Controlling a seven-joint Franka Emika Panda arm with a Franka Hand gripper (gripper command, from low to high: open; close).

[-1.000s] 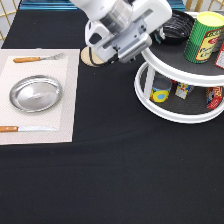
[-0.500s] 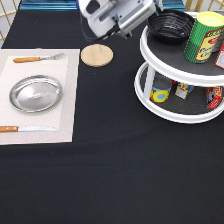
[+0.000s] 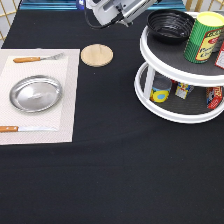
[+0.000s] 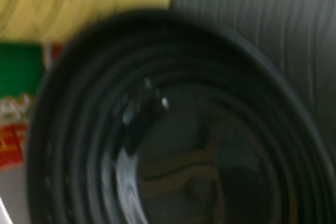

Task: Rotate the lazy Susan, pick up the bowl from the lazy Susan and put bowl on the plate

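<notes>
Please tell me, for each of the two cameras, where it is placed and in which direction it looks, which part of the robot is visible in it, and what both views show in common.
Exterior view: fixed off the arm, looking down across the table at the plate and lazy Susan; the arm's tool shows at the exterior view's top, beside the bowl.
Wrist view: on the hand, looking closely into the bowl; no part of the robot shows.
Shared: the bowl and a green can next to it.

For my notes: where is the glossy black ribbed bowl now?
In the exterior view's top right, the glossy black ribbed bowl sits on the white lazy Susan's upper tier, beside the green can.
</notes>
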